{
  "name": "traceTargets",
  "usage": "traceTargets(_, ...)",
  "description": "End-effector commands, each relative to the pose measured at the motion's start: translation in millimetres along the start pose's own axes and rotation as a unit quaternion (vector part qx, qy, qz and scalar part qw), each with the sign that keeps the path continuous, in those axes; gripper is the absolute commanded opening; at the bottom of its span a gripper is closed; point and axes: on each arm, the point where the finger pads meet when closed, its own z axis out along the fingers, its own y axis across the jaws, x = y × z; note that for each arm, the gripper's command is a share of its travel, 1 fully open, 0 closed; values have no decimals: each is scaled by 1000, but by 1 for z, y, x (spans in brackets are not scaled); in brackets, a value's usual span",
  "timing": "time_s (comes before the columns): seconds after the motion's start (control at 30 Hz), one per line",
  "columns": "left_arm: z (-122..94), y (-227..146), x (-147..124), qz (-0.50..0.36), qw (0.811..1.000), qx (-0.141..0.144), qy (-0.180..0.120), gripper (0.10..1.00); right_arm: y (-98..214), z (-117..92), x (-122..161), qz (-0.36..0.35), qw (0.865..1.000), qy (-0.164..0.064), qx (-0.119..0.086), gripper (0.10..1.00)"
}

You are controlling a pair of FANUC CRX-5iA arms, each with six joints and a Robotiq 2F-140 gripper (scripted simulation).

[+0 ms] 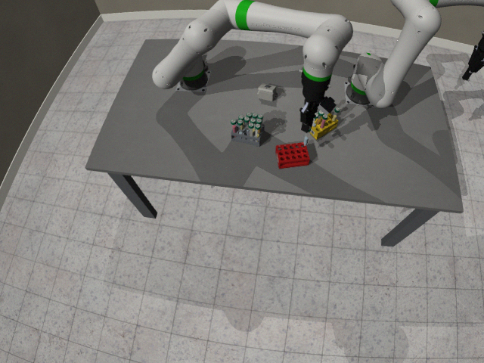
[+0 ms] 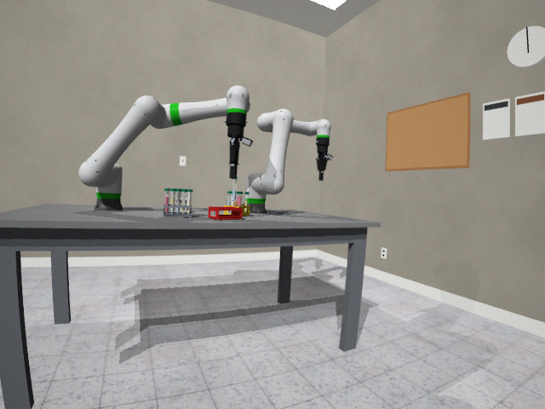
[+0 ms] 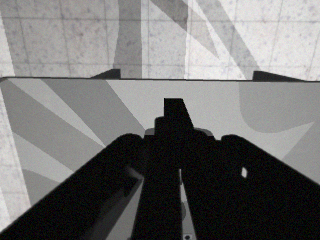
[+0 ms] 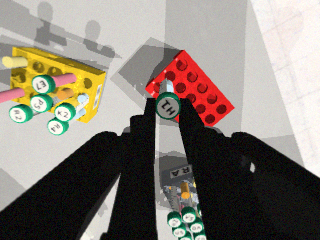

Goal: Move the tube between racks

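Observation:
My right gripper (image 1: 306, 128) (image 2: 232, 176) (image 4: 167, 112) is shut on an upright tube with a green cap marked H1 and a pale blue body (image 1: 305, 141) (image 2: 234, 190). The tube hangs over the red rack, at its end nearest the yellow rack RB (image 1: 324, 133) (image 2: 248, 211) (image 4: 98, 79), above the bench. RB holds several capped tubes at one part and shows empty wells. The grey rack RA (image 1: 246, 138) (image 4: 180, 173) holds several green-capped tubes; its well under each cap is hard to make out. My left gripper (image 1: 466, 76) (image 2: 321, 177) is shut and empty, far from the racks.
An empty red rack (image 1: 293, 164) (image 2: 225, 216) (image 4: 197, 69) stands close to RB, in front of the right gripper. A small pale box (image 1: 267, 92) sits behind RA, nearer the arm bases. The grey table (image 1: 156, 156) ends beyond the red rack.

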Motion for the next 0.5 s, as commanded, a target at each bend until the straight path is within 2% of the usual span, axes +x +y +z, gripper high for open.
traceTargets(0.0,-1,0,0,0,1000,0,1,99,-3,-1,-3,0,1000,2,0,99)
traceTargets(0.47,-1,0,0,0,1000,0,1,99,-17,-1,-17,0,1000,2,0,99)
